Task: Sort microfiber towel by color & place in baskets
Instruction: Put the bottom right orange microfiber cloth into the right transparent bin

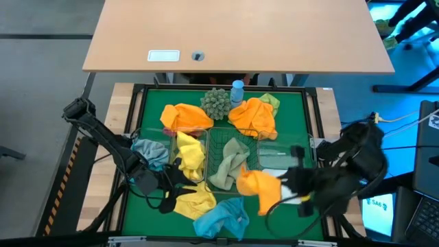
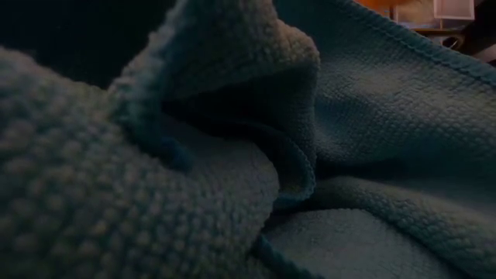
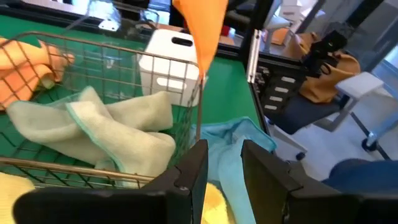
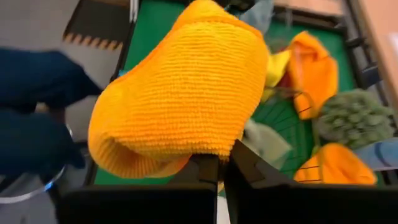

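While the right hand (image 1: 278,197) hung at the lower right of the high view, its two dark fingers were pinched shut on an orange microfiber towel (image 1: 260,189), which drooped in a loose bundle beside the dark wire-mesh basket (image 1: 221,140) at the centre of the green worktop (image 1: 151,103). Seen from the right wrist, that orange cloth (image 4: 180,93) filled most of the frame and bulged over the closed fingers (image 4: 208,174).

Over at the lower left of the high view, the left hand (image 1: 180,177) sat well above the mat with its fingers a little apart and nothing between them; the left wrist view showed the gap between the two dark fingers (image 3: 189,177) bare. Just beyond them lay a pale green towel (image 3: 106,127) inside the wire basket, with a small white bin (image 3: 171,65) behind it.

A light blue towel (image 1: 223,219) lay at the bottom centre of the mat, and it blocked the whole low view. Yellow towels sat near the left hand, one (image 1: 195,202) on the mat and one (image 1: 191,152) in a clear plastic bin. Two more orange towels (image 1: 185,116) (image 1: 254,116) rested in the upper part of the mat, flanking a grey-green spiky ball (image 1: 217,103) and a small blue bottle (image 1: 237,90).
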Controlling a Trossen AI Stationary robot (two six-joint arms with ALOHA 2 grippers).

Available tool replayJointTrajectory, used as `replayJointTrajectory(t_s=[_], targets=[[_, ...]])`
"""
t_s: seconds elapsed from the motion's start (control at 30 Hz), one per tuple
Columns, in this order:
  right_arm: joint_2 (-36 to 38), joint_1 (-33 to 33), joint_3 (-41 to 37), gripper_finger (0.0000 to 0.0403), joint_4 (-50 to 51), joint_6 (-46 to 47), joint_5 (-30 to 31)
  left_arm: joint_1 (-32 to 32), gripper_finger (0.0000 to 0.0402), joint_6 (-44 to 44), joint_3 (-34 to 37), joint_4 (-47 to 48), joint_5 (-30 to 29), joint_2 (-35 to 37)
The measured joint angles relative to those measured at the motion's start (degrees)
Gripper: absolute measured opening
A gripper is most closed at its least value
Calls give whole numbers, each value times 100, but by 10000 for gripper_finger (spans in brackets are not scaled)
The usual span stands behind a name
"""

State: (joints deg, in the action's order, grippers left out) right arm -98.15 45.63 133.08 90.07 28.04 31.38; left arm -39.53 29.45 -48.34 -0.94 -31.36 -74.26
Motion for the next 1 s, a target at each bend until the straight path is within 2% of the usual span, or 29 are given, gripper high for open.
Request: replayJointTrajectory(t_s=[0.37, 0.47, 0.6, 0.8, 1.0], targets=[[922, -44, -3, 3, -1, -146, 814, 0, 94, -3, 0, -8, -218, 0], [1126, -44, -207, 2, -18, -176, 1027, 0, 94, -4, 0, -8, -222, 0], [1586, -123, -1075, 2, -15, -7, 1284, 0, 94, -6, 0, -7, -227, 0], [2486, -613, -2776, 2, -9, 857, 750, 0, 94, -7, 0, -3, -231, 0], [3594, -1045, -4329, 2, 3, 1794, 610, 2, 94, -10, 0, -1, -231, 0]])
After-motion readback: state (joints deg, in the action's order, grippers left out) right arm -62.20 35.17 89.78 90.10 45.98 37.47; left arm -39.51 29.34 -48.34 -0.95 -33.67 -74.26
